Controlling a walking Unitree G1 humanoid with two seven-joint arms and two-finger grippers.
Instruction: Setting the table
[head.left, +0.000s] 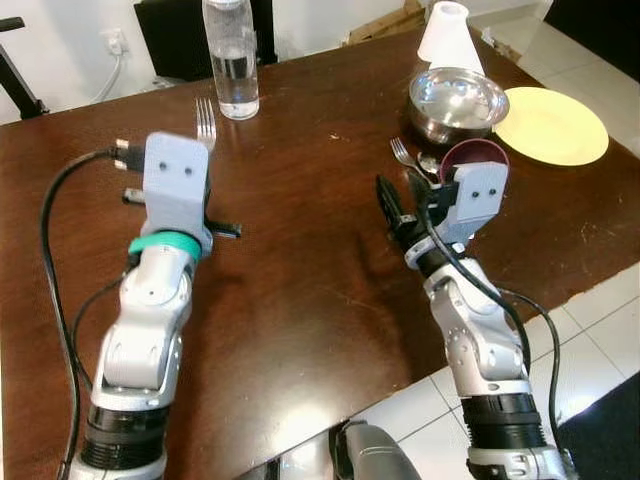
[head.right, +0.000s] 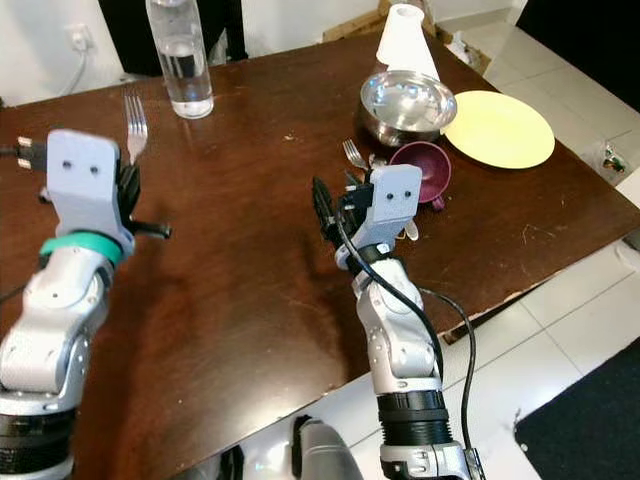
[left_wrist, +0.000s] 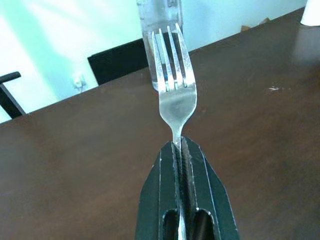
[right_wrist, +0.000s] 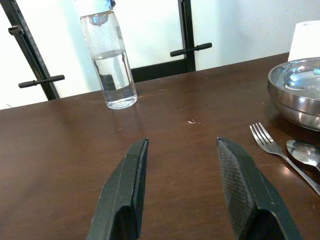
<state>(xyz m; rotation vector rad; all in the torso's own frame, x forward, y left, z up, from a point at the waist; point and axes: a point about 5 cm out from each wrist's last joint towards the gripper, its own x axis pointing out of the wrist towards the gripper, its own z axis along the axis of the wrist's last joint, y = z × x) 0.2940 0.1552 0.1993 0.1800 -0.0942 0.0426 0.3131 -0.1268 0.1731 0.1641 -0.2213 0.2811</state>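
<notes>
My left gripper (left_wrist: 179, 150) is shut on the handle of a silver fork (left_wrist: 172, 75), held above the dark wooden table (head.left: 300, 250); its tines (head.left: 205, 118) point toward a water bottle (head.left: 231, 55). My right gripper (right_wrist: 182, 170) hovers open over the table with nothing between its fingers. A second fork (right_wrist: 272, 147) and a spoon (right_wrist: 303, 152) lie just right of it. Behind them sit a steel bowl (head.left: 457, 102), a maroon cup (head.right: 425, 165) and a yellow plate (head.left: 552, 125).
A white cone-shaped object (head.left: 447, 35) stands at the table's far right. A dark chair (head.left: 175, 35) is behind the bottle. The table's near edge runs diagonally over white floor tiles (head.left: 600, 350).
</notes>
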